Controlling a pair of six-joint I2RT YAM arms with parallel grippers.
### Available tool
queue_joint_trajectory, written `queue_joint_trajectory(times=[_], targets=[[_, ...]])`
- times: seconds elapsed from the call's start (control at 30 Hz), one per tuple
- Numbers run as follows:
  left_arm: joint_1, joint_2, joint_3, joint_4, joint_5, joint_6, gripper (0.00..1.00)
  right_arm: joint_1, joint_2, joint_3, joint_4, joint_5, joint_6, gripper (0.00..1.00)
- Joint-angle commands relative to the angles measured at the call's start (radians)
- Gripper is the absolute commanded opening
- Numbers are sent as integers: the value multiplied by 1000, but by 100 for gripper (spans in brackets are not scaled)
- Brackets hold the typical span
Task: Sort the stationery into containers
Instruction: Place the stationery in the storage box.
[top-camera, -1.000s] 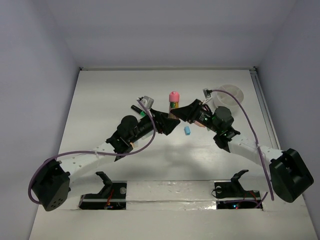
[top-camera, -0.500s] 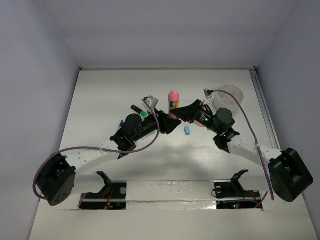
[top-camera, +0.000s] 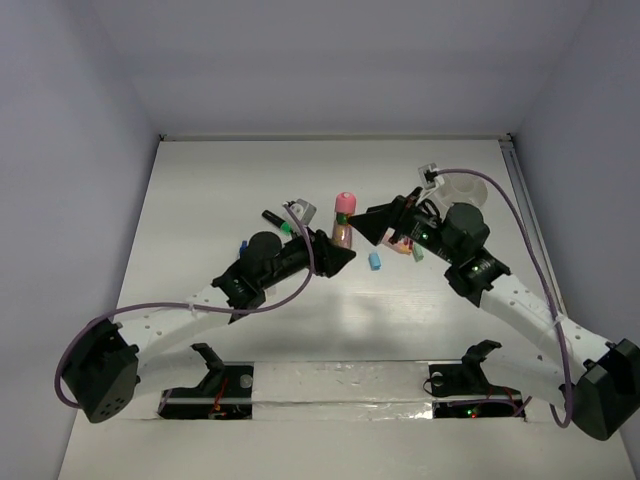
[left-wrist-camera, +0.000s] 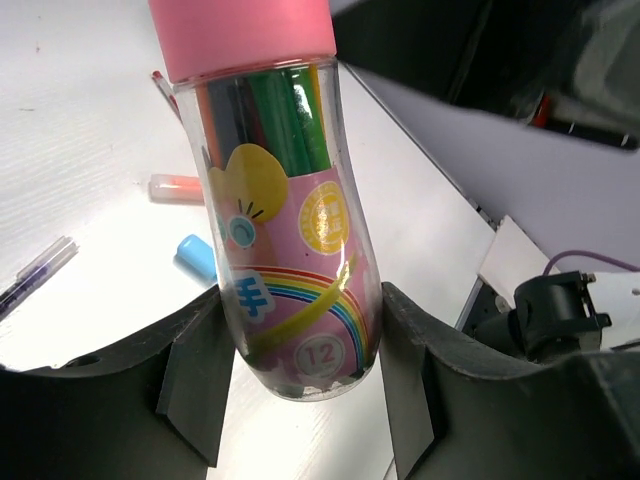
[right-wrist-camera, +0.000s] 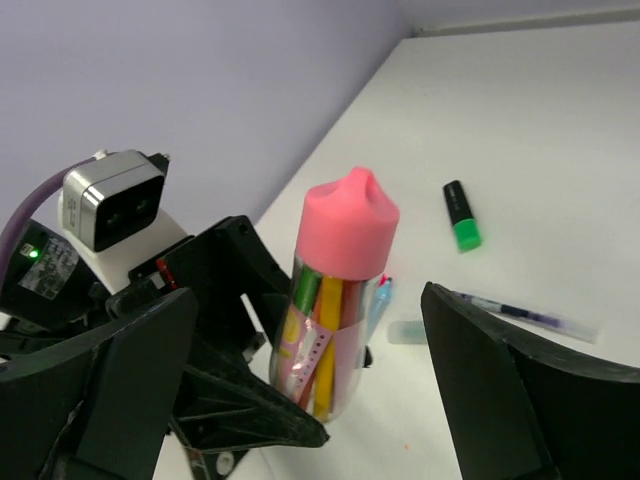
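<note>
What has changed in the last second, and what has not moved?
The right arm shifted rightward, uncovering some markers; the right gripper is open near the pink-capped tube. The tube, clamped by the left gripper, moved slightly toward the left arm. The blue eraser, black-green highlighter and white cup stayed put.

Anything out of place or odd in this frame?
Nothing spilled or damaged. One oddity: the left gripper holds the clear marker case low, near its base, its pink cap on and markers inside, so it may tip. A black-and-green highlighter, a pen and a blue eraser lie loose on the table.
</note>
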Motion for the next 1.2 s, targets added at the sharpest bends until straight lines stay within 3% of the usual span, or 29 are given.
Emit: queue_joint_trajectory(times=[0.0, 0.37, 0.5, 0.57, 0.67, 0.83, 0.9, 0.97, 1.03, 1.07, 1.17], targets=[[-16, -69, -26, 32, 17, 47, 0, 7, 4, 113, -236, 12, -161, 100], [-90, -87, -17, -1, 57, 156, 0, 7, 91, 202, -246, -120, -155, 99], [-90, -93, -20, -1, 58, 157, 0, 7, 96, 197, -229, -141, -142, 85], [-90, -95, -20, 2, 55, 159, 0, 7, 93, 194, -232, -140, -140, 71], [-90, -92, -15, 2, 51, 154, 0, 7, 100, 203, -252, -151, -134, 62], [-90, -93, -24, 25, 39, 150, 0, 7, 105, 206, -275, -163, -120, 59], [-90, -92, -26, 34, 35, 148, 0, 7, 103, 206, -272, -163, -116, 43], [-90, -90, -24, 34, 35, 142, 7, 7, 93, 196, -257, -168, -97, 28], [-90, -98, -24, 32, 28, 140, 18, 7, 85, 190, -234, -161, -79, 22], [-90, -102, -23, 29, 17, 137, 28, 7, 77, 188, -228, -143, -74, 18], [-90, -124, -24, 8, -26, 137, 43, 7, 67, 193, -203, -96, -59, 10]])
